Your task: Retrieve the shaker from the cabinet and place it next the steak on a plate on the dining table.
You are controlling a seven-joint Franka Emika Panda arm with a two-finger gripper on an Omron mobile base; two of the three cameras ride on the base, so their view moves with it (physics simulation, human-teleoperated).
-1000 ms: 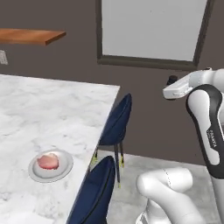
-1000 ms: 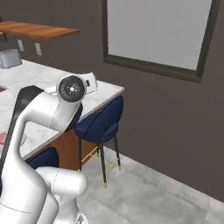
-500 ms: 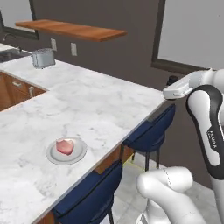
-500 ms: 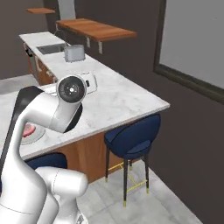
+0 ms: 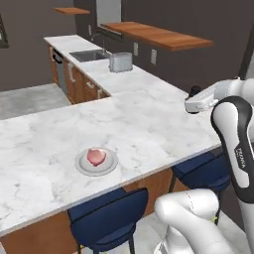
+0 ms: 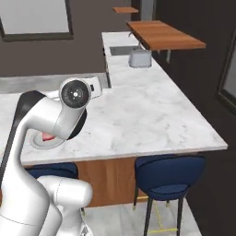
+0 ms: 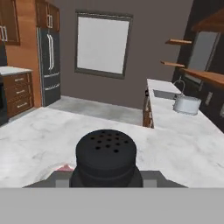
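**Shaker carried high, still short of the dining table, plate not yet reached**

Held the shaker (image 7: 106, 154) clenched between the jaws, upright, perforated black cap showing squarely ahead of the hand in the hand view. Kept upright presumably so it could go down on its base without tipping. Gripper (image 5: 194, 92) poised short of the dining table (image 5: 149, 124), well clear of the marble, likely to pass over the edge and the blue stools (image 5: 106, 218) without catching anything.

Steak (image 5: 95, 156) lying at the middle of the grey plate (image 5: 110, 164), well apart from the jaws, down and across the tabletop toward the near edge. In the hand view, a sliver of red just left of the shaker and below it, probably the steak. In the right base view, plate (image 6: 40, 143) half hidden behind the arm's elbow.

Shelf board (image 5: 158, 35) empty-looking and far behind the jaws, on the dark wall above the toaster (image 5: 120, 62) and sink (image 5: 89, 55).

Judged: retrieval done, carry under way, descent beside the steak still to come. Rim bare around the meat, so room enough, though little.
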